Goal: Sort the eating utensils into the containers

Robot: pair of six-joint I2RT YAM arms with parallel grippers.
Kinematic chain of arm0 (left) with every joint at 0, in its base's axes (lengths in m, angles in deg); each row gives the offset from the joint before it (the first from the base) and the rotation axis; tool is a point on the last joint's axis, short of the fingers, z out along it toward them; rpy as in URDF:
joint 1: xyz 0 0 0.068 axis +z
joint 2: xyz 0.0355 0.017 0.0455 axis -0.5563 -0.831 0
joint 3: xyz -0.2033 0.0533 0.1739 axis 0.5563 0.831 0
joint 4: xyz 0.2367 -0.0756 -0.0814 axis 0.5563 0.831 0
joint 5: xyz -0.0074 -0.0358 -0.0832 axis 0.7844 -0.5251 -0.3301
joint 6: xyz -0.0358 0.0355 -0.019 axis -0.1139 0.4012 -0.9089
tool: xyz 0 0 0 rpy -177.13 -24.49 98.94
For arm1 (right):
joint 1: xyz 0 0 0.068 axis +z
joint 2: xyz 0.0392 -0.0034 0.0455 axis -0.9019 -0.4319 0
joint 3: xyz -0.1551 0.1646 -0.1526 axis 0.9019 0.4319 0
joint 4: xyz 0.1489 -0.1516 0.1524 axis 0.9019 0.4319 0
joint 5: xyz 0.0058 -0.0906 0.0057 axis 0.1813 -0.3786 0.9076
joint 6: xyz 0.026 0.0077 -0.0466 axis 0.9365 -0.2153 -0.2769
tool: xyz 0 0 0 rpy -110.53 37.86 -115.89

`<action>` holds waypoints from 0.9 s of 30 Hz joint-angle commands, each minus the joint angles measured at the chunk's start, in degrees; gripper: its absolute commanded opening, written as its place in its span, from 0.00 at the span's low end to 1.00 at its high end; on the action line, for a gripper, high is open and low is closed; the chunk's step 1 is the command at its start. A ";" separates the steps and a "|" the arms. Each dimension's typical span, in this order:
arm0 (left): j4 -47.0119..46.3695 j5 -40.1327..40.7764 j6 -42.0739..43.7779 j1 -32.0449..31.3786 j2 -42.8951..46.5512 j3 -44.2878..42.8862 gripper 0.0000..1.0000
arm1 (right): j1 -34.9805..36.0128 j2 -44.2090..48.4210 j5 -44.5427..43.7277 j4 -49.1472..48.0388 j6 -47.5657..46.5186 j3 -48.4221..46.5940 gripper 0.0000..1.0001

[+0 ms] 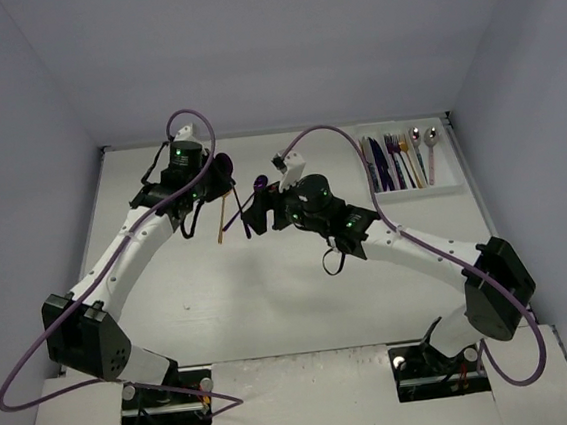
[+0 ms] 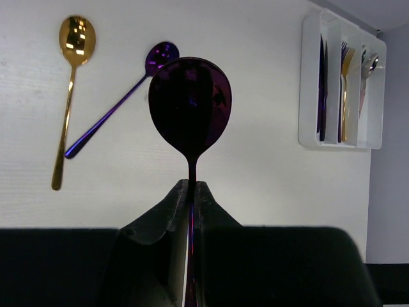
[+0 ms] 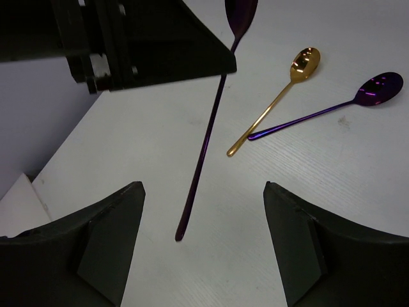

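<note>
My left gripper (image 2: 192, 182) is shut on the neck of a dark purple spoon (image 2: 190, 105), held above the table with its bowl past the fingertips. Seen from the right wrist, that spoon's handle (image 3: 208, 141) hangs down free, its end roughly between the fingers of my open right gripper (image 3: 203, 188), touching neither. A gold spoon (image 2: 70, 96) and a second purple spoon (image 2: 118, 105) lie crossed on the table. The white tray (image 1: 452, 184) at the back right holds several utensils (image 1: 399, 161) in its compartments. From above, the left gripper (image 1: 212, 177) and right gripper (image 1: 263, 212) are close together.
The gold spoon (image 1: 222, 218) and the loose purple spoon (image 1: 260, 184) lie between the two grippers. Grey walls close in the table on three sides. The tray (image 2: 310, 77) sits near the back right corner.
</note>
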 commanded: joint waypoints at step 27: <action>-11.06 0.61 -3.71 -5.26 3.00 3.05 0.11 | -0.38 -2.12 -3.44 -7.22 -0.52 -1.94 0.00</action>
